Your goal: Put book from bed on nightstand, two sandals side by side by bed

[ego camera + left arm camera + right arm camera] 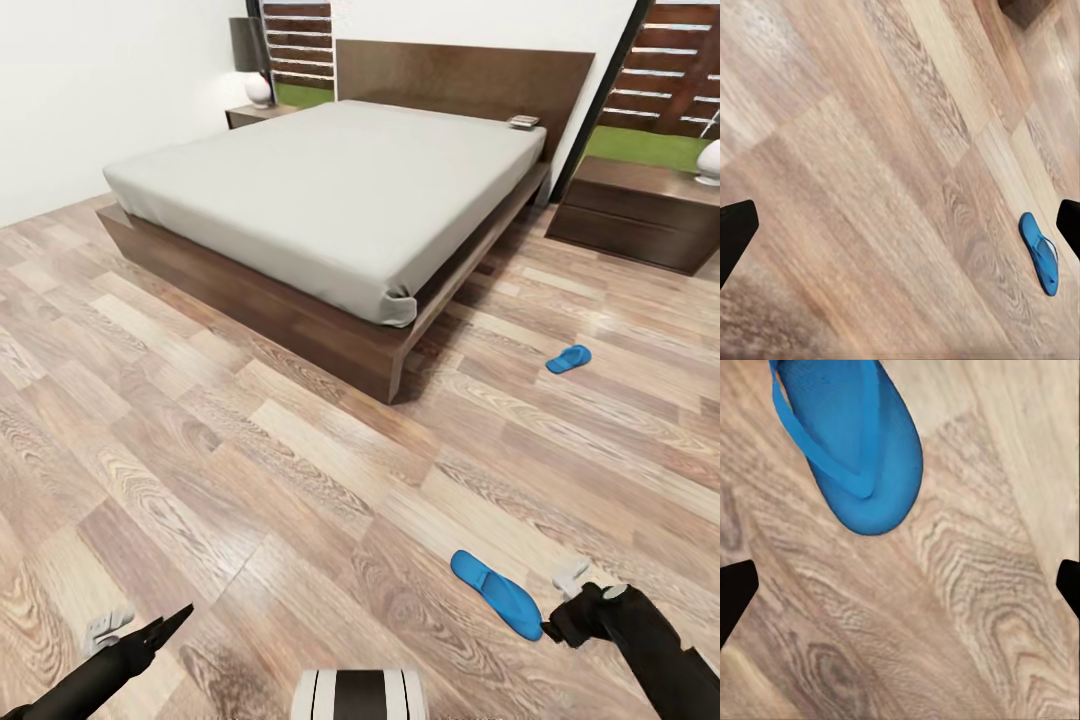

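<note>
The bed stands at the far middle, and the book lies on its mattress by the headboard's right end. A nightstand stands to its right and another nightstand to its left. One blue sandal lies on the floor off the bed's near right corner. The other sandal lies close in front of me. My right gripper hovers open just beside its end, touching nothing. My left gripper hangs open over bare floor, well left of that sandal.
White lamps sit on both nightstands, one lamp at the left and one lamp at the right edge. Wood-plank floor stretches wide between me and the bed. A white wall runs along the left. My base shows at the bottom.
</note>
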`<state>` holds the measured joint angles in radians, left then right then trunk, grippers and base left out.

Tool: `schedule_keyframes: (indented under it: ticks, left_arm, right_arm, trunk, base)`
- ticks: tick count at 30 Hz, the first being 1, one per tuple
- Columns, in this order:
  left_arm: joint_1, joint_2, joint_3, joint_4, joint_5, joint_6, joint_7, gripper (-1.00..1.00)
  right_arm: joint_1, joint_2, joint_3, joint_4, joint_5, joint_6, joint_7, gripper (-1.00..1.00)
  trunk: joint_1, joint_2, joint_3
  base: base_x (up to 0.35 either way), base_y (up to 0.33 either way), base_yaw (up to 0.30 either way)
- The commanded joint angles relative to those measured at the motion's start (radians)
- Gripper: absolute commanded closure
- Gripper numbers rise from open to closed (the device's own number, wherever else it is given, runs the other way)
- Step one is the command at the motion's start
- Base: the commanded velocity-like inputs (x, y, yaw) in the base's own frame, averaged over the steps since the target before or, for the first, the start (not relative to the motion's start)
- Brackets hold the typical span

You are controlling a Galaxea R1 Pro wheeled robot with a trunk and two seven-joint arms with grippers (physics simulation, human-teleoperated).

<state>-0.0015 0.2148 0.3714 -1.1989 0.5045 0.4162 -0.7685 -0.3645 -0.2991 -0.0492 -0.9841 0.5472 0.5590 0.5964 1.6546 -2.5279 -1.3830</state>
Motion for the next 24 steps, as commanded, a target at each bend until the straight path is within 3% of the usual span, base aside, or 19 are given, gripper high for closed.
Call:
schedule_keyframes:
  ticks: [1,3,5,7,17,24]
  left_arm:
    - [0.0,0.0,0.0,0.0,0.008,0.009,-0.003,-1.0]
    - [0.0,0.0,0.0,-0.001,0.008,0.009,-0.009,-1.0]
    - [0.0,-0.001,0.0,-0.001,0.008,0.009,-0.016,-1.0]
    - [0.0,-0.001,0.0,-0.001,0.008,0.009,-0.018,-1.0]
    - [0.0,0.0,0.0,-0.001,0.008,0.009,-0.018,-1.0]
    - [0.0,-0.001,0.0,0.0,0.008,0.009,-0.018,-1.0]
  right_arm:
    - [-0.023,0.001,-0.002,0.002,0.011,0.017,0.01,-1.0]
    - [-0.066,0.002,-0.002,0.009,0.011,0.071,0.012,-1.0]
    - [-0.1,0.01,0.0,0.002,0.013,0.184,0.013,-1.0]
    - [-0.108,0.012,0.001,-0.041,0.012,0.215,0.014,-1.0]
    - [-0.112,0.012,0.007,-0.098,0.0,0.232,0.016,-1.0]
    - [-0.111,0.013,0.009,-0.08,-0.001,0.181,0.017,-1.0]
  trunk:
    - [0.0,-0.001,-0.005]
    - [0.001,-0.001,-0.012]
    - [0.002,-0.001,-0.02]
    - [0.003,-0.002,-0.028]
    - [0.007,-0.004,-0.067]
    - [0.011,-0.006,-0.094]
  base:
    - [0.0,0.0,0.0]
    - [0.0,0.0,0.0]
    - [0.0,0.0,0.0]
    - [0.0,0.0,0.0]
    - [0.0,0.0,0.0]
    - [0.0,0.0,0.0]
